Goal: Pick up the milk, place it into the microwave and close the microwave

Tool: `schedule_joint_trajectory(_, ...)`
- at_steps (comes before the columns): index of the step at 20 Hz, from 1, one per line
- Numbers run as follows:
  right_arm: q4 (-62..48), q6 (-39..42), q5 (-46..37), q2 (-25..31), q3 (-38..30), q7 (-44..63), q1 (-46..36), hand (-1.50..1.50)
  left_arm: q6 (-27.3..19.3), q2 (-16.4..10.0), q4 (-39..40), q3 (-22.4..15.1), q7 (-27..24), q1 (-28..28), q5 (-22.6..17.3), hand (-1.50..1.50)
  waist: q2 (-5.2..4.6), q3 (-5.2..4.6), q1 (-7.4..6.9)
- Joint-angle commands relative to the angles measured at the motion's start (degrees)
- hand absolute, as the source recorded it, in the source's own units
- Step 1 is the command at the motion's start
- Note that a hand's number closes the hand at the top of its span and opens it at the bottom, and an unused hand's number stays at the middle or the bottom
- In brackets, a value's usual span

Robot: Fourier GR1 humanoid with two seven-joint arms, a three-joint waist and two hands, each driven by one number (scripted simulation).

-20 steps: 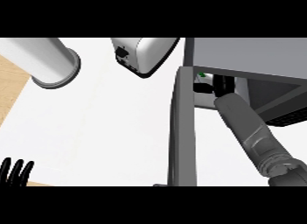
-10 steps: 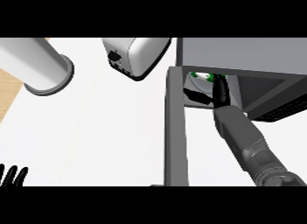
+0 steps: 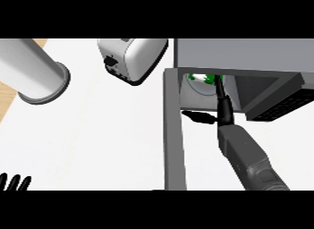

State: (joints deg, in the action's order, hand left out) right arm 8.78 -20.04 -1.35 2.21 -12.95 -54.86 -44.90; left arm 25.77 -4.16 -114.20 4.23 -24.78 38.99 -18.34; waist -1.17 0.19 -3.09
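Your right robot hand [image 3: 220,100] is reaching into the one grey box-shaped microwave [image 3: 252,53], at the single white-and-green milk carton [image 3: 200,79] inside — grip impossible to tell; left robot hand [image 3: 10,182] is resting open.

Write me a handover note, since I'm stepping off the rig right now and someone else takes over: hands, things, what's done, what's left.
The left hand is open, resting at the view's lower left edge, holding nothing.
The right hand is reached into the open microwave, up at the milk; whether it grips the milk cannot be told.
The milk sits inside the cavity, toward its left side.
The microwave door stands wide open, left of the right forearm.
Done: milk picked up and brought inside.
Left: confirm the milk is released, draw the right hand out, close the door.
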Motion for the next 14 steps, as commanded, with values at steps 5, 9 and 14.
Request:
schedule_joint_trajectory(5,3.2,9.4,0.0,-1.3,1.3,-5.0,7.4,-1.50,0.1,1.6,0.1,-0.9,-0.3,2.1,3.3,-1.50,1.24,-0.18,2.61)
schedule_joint_trajectory(9,4.0,16.0,-0.7,1.1,2.8,-5.4,10.3,-1.50,-1.7,2.1,-4.2,-4.9,5.7,1.2,5.4,-1.50,1.21,-0.16,2.85)
schedule_joint_trajectory(14,7.5,19.6,0.1,5.4,2.7,-8.6,17.8,-1.50,0.1,1.3,-1.3,-5.0,4.5,-0.3,7.1,-1.50,1.17,-0.16,2.93)
